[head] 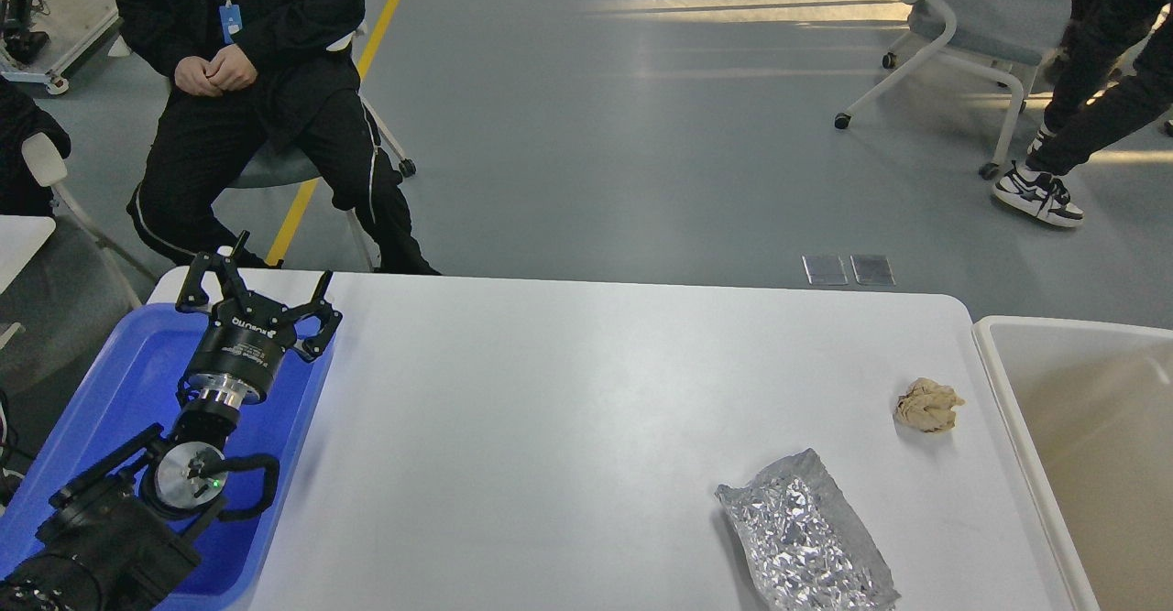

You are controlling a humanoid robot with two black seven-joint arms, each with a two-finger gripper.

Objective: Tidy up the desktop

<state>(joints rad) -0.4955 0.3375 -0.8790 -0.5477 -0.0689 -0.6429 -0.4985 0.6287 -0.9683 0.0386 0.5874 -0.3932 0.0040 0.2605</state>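
The white desktop [568,409] fills the middle of the head view. A crumpled beige paper ball [928,405] lies near its right edge. A crinkled silver foil bag [805,538] lies at the front right. My left gripper [259,281] is open and empty, its fingers spread above the far end of the blue tray [128,382] at the left. My right arm and gripper are out of view.
A cream-white bin [1090,446] stands against the desktop's right edge. A seated person in black [257,89] is beyond the far left corner. A grey wheeled chair [981,16] and a walking person's legs [1081,98] are at the far right.
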